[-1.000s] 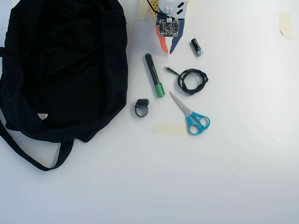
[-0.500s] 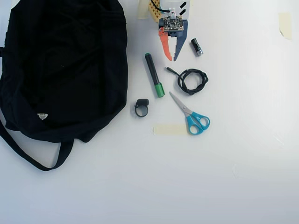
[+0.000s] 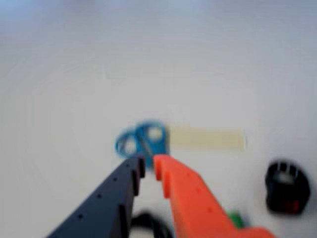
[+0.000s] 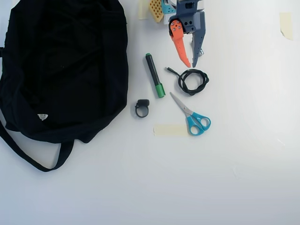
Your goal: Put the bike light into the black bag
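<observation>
From above, the black bag (image 4: 65, 70) sprawls over the left side of the white bench (image 4: 187, 187), its strap trailing toward the lower left. Just right of it the bike light (image 4: 142, 108) lies on the bench, below a green marker (image 4: 154, 75) and clear of the bag. Further right sit a coiled cable (image 4: 192, 80) and blue scissors (image 4: 193, 117). The gripper (image 4: 191, 64) hangs above the cable, its orange and dark fingers slightly parted, holding nothing.

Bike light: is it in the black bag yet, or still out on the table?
Out. The bike light lies on the white table, just right of the black bag in the overhead view.
</observation>
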Motion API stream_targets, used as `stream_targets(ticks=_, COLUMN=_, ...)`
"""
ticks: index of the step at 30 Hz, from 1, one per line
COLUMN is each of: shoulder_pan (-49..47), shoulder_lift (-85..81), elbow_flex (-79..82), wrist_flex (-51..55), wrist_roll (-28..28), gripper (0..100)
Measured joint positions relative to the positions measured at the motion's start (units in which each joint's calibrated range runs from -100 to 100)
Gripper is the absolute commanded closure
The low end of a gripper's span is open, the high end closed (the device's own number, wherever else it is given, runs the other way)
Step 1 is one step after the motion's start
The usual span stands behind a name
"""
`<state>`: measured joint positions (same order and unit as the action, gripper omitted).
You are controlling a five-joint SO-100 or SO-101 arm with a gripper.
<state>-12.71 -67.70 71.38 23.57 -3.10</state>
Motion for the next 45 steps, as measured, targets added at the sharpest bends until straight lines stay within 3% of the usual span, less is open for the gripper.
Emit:
stream_targets(ticks=8, shoulder_pan=0.37, shoulder_lift=15.03, elbow_flex=-12.19, wrist_flex=-8.42, wrist_roll=0.2, gripper=98)
stream_targets(ticks=28, shoulder_pan=3.82, shoulder_lift=54.05, elbow_flex=-55.03, wrist_flex=-9.1, wrist_roll=0.2, gripper=98)
stream_targets(ticks=36, shoulder_pan=5.0, shoulder_lift=63.18, elbow_flex=-65.8, wrist_flex=-9.1, wrist_roll=0.2, gripper=98)
stream_targets(ticks=45, shoulder_pan=5.73, shoulder_lift=63.76, elbow_flex=-67.06, wrist_flex=-9.1, wrist_roll=0.2, gripper=98)
